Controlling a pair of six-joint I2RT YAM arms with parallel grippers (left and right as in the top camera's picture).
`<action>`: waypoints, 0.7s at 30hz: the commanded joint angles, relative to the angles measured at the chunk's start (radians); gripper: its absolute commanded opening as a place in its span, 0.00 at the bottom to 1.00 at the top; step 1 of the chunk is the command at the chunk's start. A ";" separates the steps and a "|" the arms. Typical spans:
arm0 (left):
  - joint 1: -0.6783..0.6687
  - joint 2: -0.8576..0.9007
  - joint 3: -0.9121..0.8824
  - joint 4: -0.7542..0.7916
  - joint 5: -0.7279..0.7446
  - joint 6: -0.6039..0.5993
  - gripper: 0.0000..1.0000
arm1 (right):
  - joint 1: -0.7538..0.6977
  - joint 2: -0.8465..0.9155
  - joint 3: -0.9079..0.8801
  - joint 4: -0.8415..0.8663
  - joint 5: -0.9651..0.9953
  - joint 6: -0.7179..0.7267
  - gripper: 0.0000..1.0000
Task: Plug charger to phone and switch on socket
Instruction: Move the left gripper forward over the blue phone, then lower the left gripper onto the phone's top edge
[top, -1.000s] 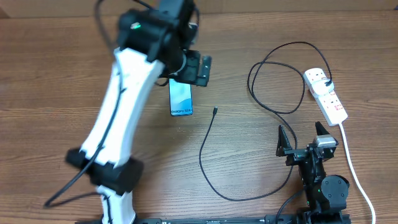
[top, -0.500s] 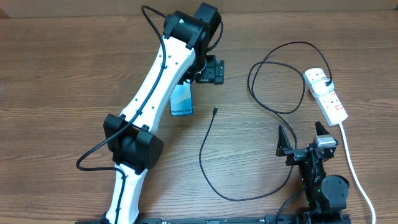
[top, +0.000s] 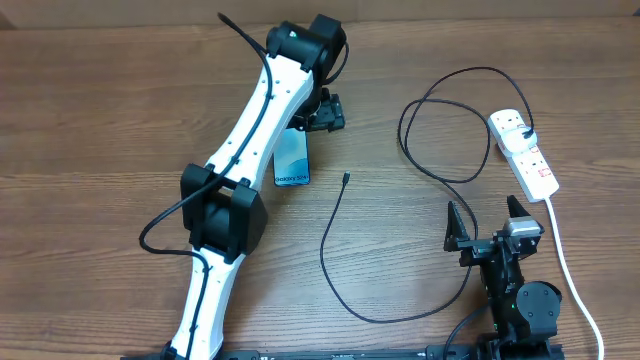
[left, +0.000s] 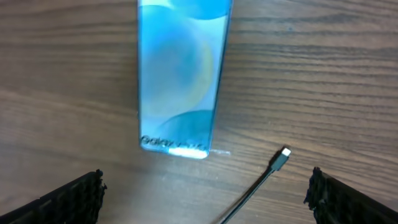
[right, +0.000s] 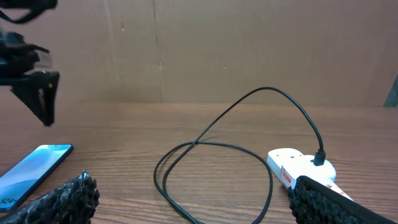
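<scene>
The phone (top: 292, 160) lies flat with its teal screen lit and dark text at its near short edge; it also shows in the left wrist view (left: 180, 74) and the right wrist view (right: 28, 169). The charger cable (top: 335, 240) runs from its small plug tip (top: 345, 179), which lies right of the phone (left: 283, 154), in loops to its black plug in the socket (top: 525, 150). My left gripper (top: 322, 112) is open and empty, hovering well above the phone. My right gripper (top: 487, 225) is open and empty at the near right. The socket shows in the right wrist view (right: 298, 167).
The thick white cord (top: 572, 270) runs from the socket toward the table's near right edge. The wooden table (top: 100, 120) spreads around. A brown cardboard wall (right: 217, 43) stands behind the table.
My left arm has stretched out and lowered its gripper over the phone, shifting slightly left in the last half second. The right arm, cable and socket have not moved.
</scene>
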 joint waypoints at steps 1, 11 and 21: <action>0.023 0.032 0.017 0.024 0.083 0.090 1.00 | 0.003 -0.009 -0.010 0.005 0.008 -0.002 1.00; 0.092 0.040 0.013 0.054 0.115 0.090 1.00 | 0.003 -0.009 -0.010 0.005 0.008 -0.002 1.00; 0.080 0.052 0.005 0.062 0.106 0.098 1.00 | 0.003 -0.009 -0.010 0.005 0.008 -0.002 1.00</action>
